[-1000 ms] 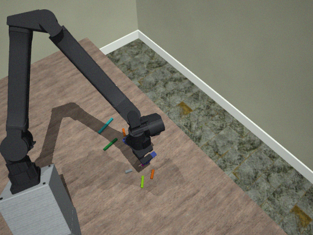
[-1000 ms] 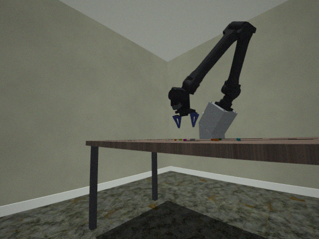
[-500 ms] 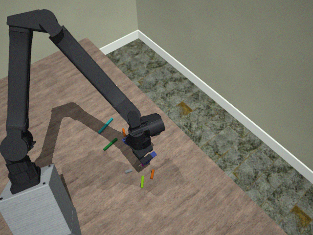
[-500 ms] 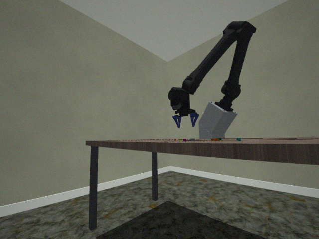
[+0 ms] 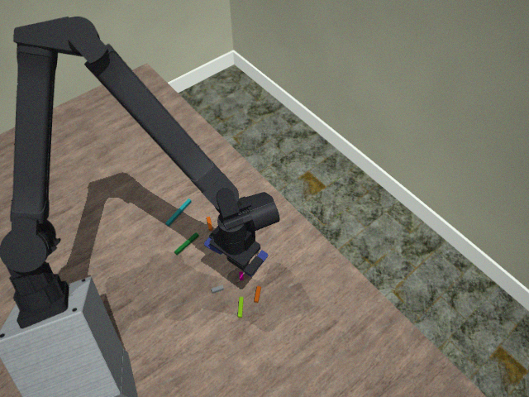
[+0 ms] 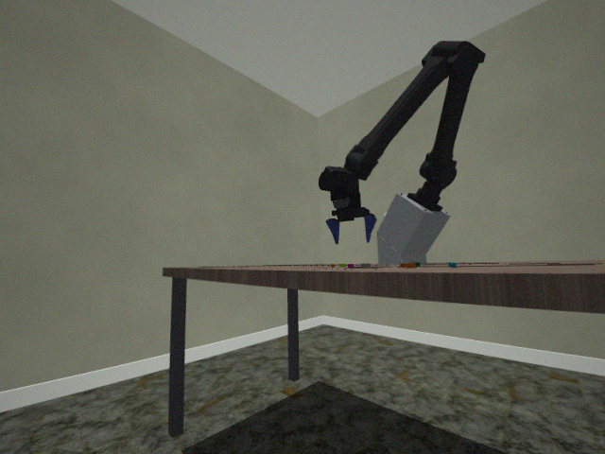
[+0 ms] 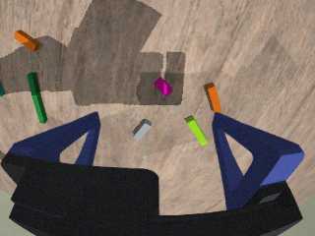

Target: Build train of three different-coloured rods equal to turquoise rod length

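- Table (image 5: 170,341) (image 6: 390,285) (image 7: 177,177): wood look, streaky grain, matt top.
- Table leg (image 6: 177,357): dark, metal look, smooth, matt.
- Arm base block (image 5: 55,359) (image 6: 407,232): brushed metal look, fine lines, low sheen.
- Arm (image 5: 149,115) (image 6: 398,110): black, matt, smooth, plastic or painted metal, can't tell.
- Gripper (image 5: 235,259) (image 6: 352,242) (image 7: 156,118): blue fingers, plastic look, smooth, mostly matt.
- Green rod (image 5: 186,243) (image 7: 37,98), lime rod (image 5: 240,306) (image 7: 196,131): smooth, plain, plastic or painted wood, can't tell.
- Floor (image 5: 363,239) (image 6: 234,395): stone look, mottled, veined.
- Walls (image 5: 384,85) (image 6: 146,195): matt, paint look, faintly blotchy.
- Skirting board (image 5: 341,147) (image 6: 219,344): smooth, painted look.

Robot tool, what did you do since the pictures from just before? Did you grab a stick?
The tool turned a bit, counterclockwise in the top view, staying about as high above the table. It grabbed nothing and let go of nothing. The magenta rod now peeks out more in that view. The rods visibly stayed put.
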Controlling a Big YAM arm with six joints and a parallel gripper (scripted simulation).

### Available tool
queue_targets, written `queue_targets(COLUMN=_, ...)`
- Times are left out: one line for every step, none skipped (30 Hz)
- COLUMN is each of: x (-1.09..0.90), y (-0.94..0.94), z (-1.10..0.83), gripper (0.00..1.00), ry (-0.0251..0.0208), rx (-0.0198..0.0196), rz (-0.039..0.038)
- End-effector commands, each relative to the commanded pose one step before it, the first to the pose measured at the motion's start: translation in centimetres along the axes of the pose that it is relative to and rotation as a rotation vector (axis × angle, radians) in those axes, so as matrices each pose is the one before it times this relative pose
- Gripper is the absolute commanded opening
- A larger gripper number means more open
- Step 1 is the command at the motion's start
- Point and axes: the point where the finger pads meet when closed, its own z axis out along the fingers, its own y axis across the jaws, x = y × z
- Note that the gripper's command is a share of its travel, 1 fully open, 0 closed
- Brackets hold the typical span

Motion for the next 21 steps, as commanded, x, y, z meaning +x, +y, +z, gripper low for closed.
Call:
queue_targets(x=-0.441, y=-1.391, z=-0.661, gripper=1.0, ry=-0.02018, rx=0.01135, rz=-0.15599)
queue_targets(x=0.084, y=0.121, z=0.075, gripper=1.0, ry=0.0022, rx=-0.0019, rz=-0.00007)
queue_targets(x=0.019, y=0.214, z=0.158, gripper=1.0, ry=0.00354, rx=-0.00315, rz=-0.00305)
queue_targets(x=-0.057, y=0.191, z=0.151, gripper=1.0, ry=0.0029, rx=-0.00262, rz=-0.00438)
queue_targets(x=-0.182, y=0.076, z=-0.081, gripper=1.0, ry=-0.00174, rx=0.00139, rz=-0.00452)
queue_targets(x=0.009, y=-0.54, z=-0.137, gripper=1.0, ry=-0.00453, rx=0.00444, rz=-0.0803)
queue_targets(x=0.032, y=0.022, z=0.008, gripper=1.0, ry=0.00036, rx=-0.00037, rz=0.00045)
queue_targets(x=0.012, y=0.144, z=-0.017, gripper=1.0, ry=0.00061, rx=-0.00067, rz=-0.00118)
queue_targets(x=-0.031, y=0.089, z=-0.093, gripper=1.0, ry=-0.00088, rx=0.00088, rz=-0.00121)
queue_targets(x=0.161, y=-0.511, z=-0.039, gripper=1.0, ry=-0.0023, rx=0.00282, rz=-0.07867)
queue_targets(x=-0.04, y=0.066, z=0.06, gripper=1.0, ry=0.00091, rx=-0.00118, rz=-0.00178)
queue_targets(x=0.043, y=0.238, z=0.154, gripper=1.0, ry=0.00325, rx=-0.00406, rz=-0.00177)
queue_targets(x=0.0, y=0.0, z=0.0, gripper=1.0, ry=0.0, rx=0.0, rz=0.0)
queue_targets(x=0.0, y=0.0, z=0.0, gripper=1.0, ry=0.0, rx=0.0, rz=0.0)
queue_targets(x=0.0, y=-0.056, z=0.051, gripper=1.0, ry=0.0004, rx=-0.0006, rz=-0.08475)
queue_targets(x=-0.123, y=-0.022, z=-0.105, gripper=1.0, ry=-0.00159, rx=0.00226, rz=-0.00233)
queue_targets(x=-0.101, y=-0.018, z=-0.086, gripper=1.0, ry=-0.0013, rx=0.00186, rz=-0.00191)
queue_targets(x=-0.031, y=-0.006, z=-0.026, gripper=1.0, ry=-0.00039, rx=0.00056, rz=-0.00058)
queue_targets(x=0.248, y=-0.448, z=-0.031, gripper=1.0, ry=-0.00157, rx=0.00285, rz=-0.07043)
queue_targets(x=0.102, y=0.247, z=0.114, gripper=1.0, ry=0.00242, rx=-0.00424, rz=0.00081)
queue_targets(x=0.1, y=0.339, z=0.139, gripper=1.0, ry=0.00309, rx=-0.0054, rz=0.00021)
